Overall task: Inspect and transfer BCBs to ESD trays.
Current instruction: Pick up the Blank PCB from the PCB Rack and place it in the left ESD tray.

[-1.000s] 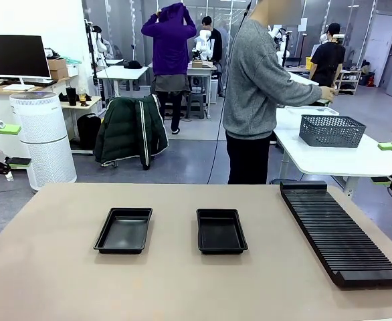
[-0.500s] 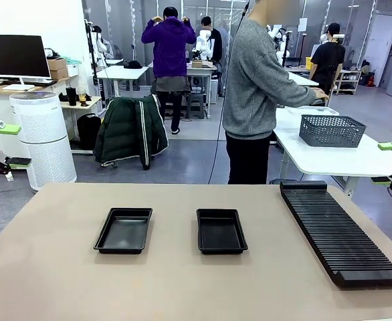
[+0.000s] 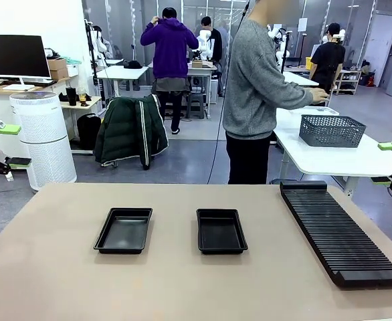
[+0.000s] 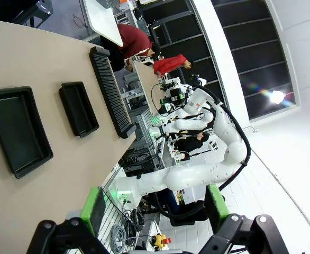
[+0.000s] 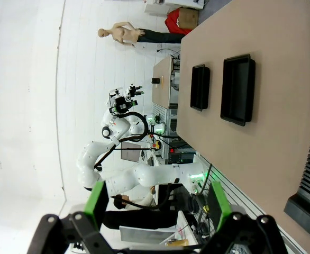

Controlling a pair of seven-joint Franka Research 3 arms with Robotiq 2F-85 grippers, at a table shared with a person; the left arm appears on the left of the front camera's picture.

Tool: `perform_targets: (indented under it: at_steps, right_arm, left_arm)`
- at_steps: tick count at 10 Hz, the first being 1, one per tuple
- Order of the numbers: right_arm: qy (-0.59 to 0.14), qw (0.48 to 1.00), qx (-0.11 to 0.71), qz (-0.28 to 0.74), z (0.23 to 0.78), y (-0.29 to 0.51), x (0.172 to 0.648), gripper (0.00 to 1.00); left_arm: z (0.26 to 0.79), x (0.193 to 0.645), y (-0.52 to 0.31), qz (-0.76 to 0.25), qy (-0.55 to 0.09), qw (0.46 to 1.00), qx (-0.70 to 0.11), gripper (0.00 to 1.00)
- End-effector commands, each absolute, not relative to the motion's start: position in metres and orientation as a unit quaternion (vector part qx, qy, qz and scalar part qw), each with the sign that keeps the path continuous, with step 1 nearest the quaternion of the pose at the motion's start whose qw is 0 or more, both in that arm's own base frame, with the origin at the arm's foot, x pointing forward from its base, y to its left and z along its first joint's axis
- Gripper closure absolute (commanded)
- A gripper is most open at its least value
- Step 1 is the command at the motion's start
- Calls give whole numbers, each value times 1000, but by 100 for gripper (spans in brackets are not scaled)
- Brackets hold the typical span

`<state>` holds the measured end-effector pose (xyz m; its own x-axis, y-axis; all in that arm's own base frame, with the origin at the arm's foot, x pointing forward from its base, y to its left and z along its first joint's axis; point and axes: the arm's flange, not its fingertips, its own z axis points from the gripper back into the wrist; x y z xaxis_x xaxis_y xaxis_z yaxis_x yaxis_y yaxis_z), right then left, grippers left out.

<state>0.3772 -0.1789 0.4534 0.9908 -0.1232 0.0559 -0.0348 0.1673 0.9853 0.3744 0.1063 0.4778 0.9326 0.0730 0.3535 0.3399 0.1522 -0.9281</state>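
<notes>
Two empty black ESD trays lie side by side on the tan table, the left tray (image 3: 122, 231) and the right tray (image 3: 221, 231). The BCBs are out of view. My left gripper (image 3: 12, 146) hangs open beyond the table's left edge, nothing between its green pads. My right gripper (image 3: 385, 162) hangs open off the right edge, also empty. In the left wrist view the open gripper (image 4: 156, 209) looks across at both trays (image 4: 20, 132) (image 4: 79, 108). In the right wrist view the open gripper (image 5: 156, 203) sees the trays (image 5: 238, 89) (image 5: 200, 87) farther off.
A long black ribbed rack (image 3: 340, 231) lies along the table's right side. A person (image 3: 253, 87) in a grey sweater stands at the far side, turned toward a white table (image 3: 330, 160) holding a grey mesh basket (image 3: 332, 130).
The person's hand at the white table shifted slightly. Someone in purple farther back pulled a hood down. Both arms and the trays stayed still.
</notes>
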Motion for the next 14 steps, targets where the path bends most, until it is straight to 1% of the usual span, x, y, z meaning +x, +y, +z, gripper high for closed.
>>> perform_targets:
  at_steps: [1,14]
  right_arm:
    - [-63,762,644,-25,453,-178,378,0]
    - [-63,762,644,-25,453,-178,378,0]
  left_arm:
    - [478,374,106,-90,-161,742,-645,0]
    - [478,374,106,-90,-161,742,-645,0]
